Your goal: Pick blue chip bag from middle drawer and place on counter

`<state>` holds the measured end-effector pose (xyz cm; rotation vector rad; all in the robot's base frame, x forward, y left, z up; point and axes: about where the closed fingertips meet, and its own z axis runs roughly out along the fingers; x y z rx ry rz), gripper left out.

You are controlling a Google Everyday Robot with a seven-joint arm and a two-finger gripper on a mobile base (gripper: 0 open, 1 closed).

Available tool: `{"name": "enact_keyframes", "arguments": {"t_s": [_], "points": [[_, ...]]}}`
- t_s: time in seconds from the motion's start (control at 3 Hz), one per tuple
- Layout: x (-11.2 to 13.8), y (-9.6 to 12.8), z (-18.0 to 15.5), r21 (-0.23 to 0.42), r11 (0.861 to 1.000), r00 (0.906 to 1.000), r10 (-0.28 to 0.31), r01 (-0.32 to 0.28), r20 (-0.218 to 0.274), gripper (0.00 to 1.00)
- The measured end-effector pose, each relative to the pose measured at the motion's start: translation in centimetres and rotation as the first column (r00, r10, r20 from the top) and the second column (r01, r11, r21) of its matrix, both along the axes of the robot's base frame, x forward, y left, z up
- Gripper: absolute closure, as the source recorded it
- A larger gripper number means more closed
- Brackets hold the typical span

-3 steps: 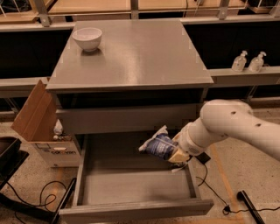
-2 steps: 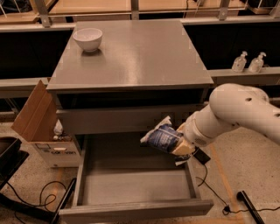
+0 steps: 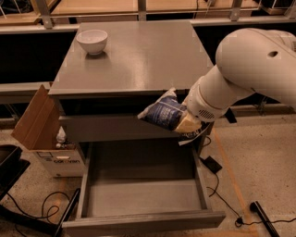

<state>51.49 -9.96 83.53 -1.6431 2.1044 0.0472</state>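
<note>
My gripper [image 3: 185, 124] is shut on the blue chip bag [image 3: 162, 112], a crinkly dark-blue foil bag with white patches. It holds the bag in the air above the open middle drawer [image 3: 143, 196], just in front of and slightly below the front edge of the counter [image 3: 138, 55]. The bag points left from the gripper. The drawer is pulled far out and its grey floor shows bare. My white arm [image 3: 249, 65] comes in from the upper right.
A white bowl [image 3: 92, 40] stands on the counter's far left corner. An open cardboard box [image 3: 44, 134] sits on the floor left of the cabinet. Cables [image 3: 222, 199] lie on the floor on the right. Wooden shelves [image 3: 138, 7] run behind.
My gripper has lifted the chip bag up out of the drawer, from about the level of the drawer's rim to about the height of the counter's front edge.
</note>
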Motion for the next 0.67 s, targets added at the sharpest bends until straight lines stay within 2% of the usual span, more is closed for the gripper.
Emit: {"name": "enact_keyframes", "arguments": {"t_s": [0.33,0.67], "points": [[0.0,0.0,0.0,0.0,1.0,1.0,0.0,0.0,0.0,1.0],[1.9,-0.5,1.4,0.001,1.0,1.0,-0.003,0.003,0.006,1.0]]}}
